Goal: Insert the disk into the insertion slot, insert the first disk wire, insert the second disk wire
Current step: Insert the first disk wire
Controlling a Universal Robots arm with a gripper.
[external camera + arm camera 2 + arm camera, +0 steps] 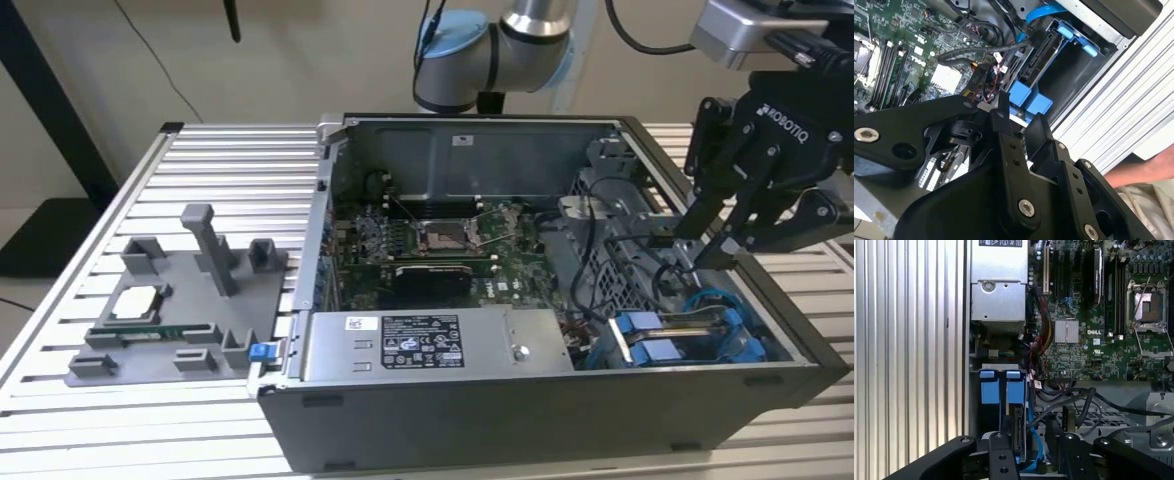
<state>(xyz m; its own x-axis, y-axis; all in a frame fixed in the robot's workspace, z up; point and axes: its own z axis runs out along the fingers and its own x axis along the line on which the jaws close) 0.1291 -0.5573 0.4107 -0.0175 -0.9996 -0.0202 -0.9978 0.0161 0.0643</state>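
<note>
The disk (663,342) sits in the insertion slot (999,368) at the case's front corner on the exterior view's right. Its blue carrier tabs (998,390) (1029,100) face up. A blue wire (1032,440) (1041,12) runs along the disk's connector edge, and its end is hidden. My gripper (710,250) hangs just above that end of the disk with its fingers (1001,450) apart and nothing clearly between them. A black wire's connector (1051,432) lies close beside one finger; contact cannot be made out. The gripper (1020,116) (1034,440) shows in both wrist views.
The grey power-supply box (427,345) lies beside the slot, with the motherboard (427,240) behind it. Loose black cables (627,215) cross the case near the gripper. A grey fixture (174,310) with parts stands on the slatted table. A person's arm (1139,170) is beside the case.
</note>
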